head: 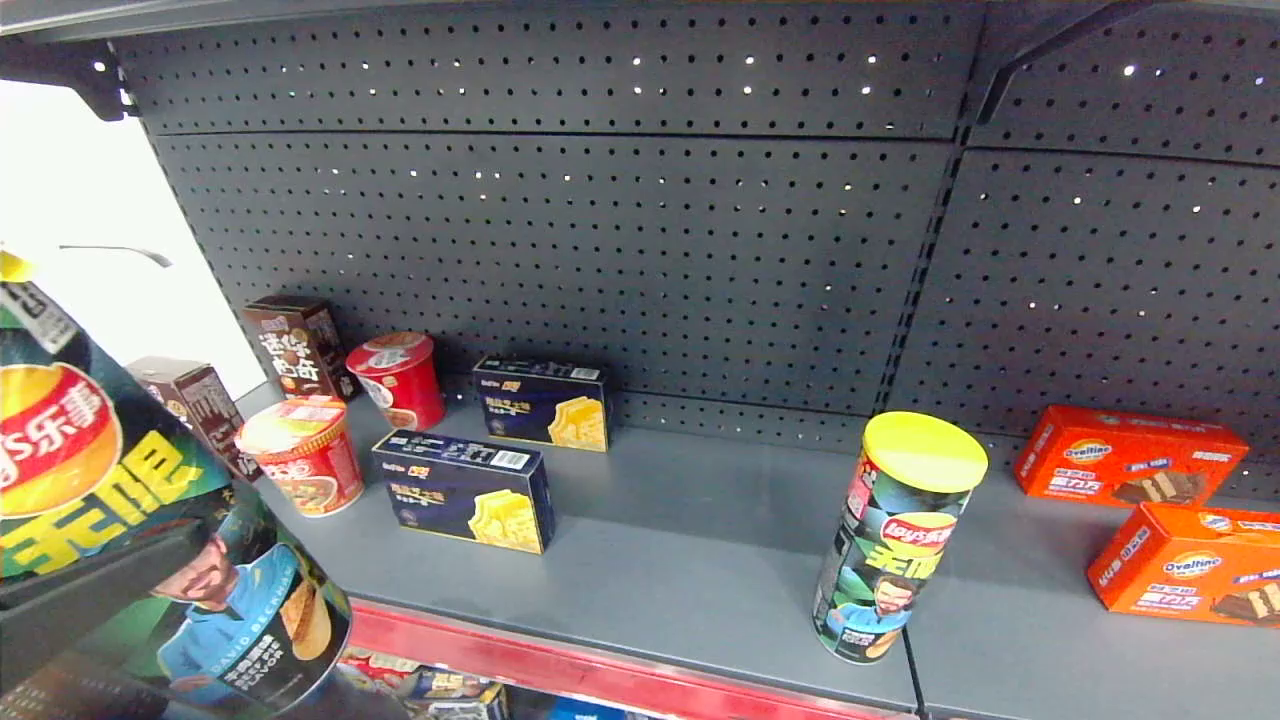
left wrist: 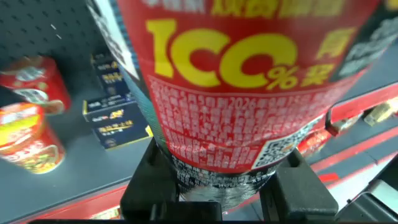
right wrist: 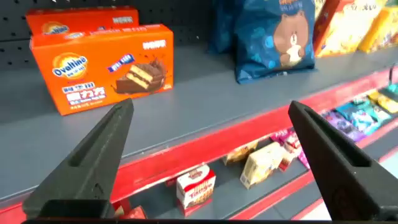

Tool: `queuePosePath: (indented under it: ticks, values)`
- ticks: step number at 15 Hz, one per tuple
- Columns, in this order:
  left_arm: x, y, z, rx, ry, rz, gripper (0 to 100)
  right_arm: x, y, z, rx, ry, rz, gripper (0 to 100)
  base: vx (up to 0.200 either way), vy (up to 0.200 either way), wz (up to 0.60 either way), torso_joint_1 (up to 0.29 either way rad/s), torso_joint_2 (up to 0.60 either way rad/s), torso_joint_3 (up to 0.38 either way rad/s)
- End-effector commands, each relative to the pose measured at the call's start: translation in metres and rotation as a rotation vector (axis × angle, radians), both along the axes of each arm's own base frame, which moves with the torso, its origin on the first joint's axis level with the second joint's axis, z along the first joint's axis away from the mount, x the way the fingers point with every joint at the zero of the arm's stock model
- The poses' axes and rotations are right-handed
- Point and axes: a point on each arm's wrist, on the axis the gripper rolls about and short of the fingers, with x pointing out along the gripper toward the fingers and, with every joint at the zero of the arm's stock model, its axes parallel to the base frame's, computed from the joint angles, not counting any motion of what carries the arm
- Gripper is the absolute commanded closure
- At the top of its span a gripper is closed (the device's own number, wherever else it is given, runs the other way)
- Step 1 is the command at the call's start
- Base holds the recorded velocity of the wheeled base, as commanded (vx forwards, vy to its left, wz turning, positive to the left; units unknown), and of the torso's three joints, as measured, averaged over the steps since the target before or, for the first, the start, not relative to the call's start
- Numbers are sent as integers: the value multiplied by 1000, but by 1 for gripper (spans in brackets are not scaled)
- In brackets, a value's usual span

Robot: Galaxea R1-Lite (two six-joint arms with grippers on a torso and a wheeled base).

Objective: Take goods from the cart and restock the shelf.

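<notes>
So my left gripper [left wrist: 224,186] has its jaws clamped around the lower end of a chip can [left wrist: 249,93], one dark finger [left wrist: 152,177] on each side of it. From the head view that held can [head: 120,480] sits at the near left, tilted, in front of the left end of the grey shelf [head: 680,560] (I can't tell if it's over the shelf board or just short of it).

My right gripper [right wrist: 211,155] has its jaws spread wide with nothing between them. It hangs in front of the red shelf edge [right wrist: 186,152], facing an orange box [right wrist: 102,65] with another orange box [right wrist: 81,18] behind it and a blue bear bag [right wrist: 273,37] off to one side.

On the shelf:
- a second chip can [head: 900,540], yellow lid, upright near the front edge, right of the middle
- two orange boxes at the right, one at the back [head: 1130,455], one nearer the front [head: 1190,565]
- two dark blue boxes left of centre, front [head: 465,490] and back [head: 543,402]
- two red noodle cups, front [head: 300,455] and back [head: 400,380]
- two brown boxes at the far left, back [head: 298,345] and front [head: 195,400]

Behind it all is the dark pegboard [head: 600,250].
</notes>
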Motion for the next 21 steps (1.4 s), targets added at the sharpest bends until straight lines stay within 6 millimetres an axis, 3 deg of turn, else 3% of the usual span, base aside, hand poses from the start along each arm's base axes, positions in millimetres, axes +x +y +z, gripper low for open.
queuePosePath:
  ticks: [1, 5, 8, 21]
  values:
    - [21, -13, -12, 32, 89, -61, 100, 1, 0, -2, 6, 4, -4, 0, 0, 0, 0, 0, 0, 0]
    - [30, -28, -22, 48, 121, -148, 100, 1, 0, -2, 7, 4, -2, 0, 0, 0, 0, 0, 0, 0]
    - [36, -31, -20, 48, 123, -151, 100, 1, 0, -2, 8, 3, 1, 0, 0, 0, -600, 2, 4, 2]
    - [51, -51, -34, 99, 214, -227, 100, 1, 0, -2, 5, 6, 19, 0, 0, 0, 0, 0, 0, 0]
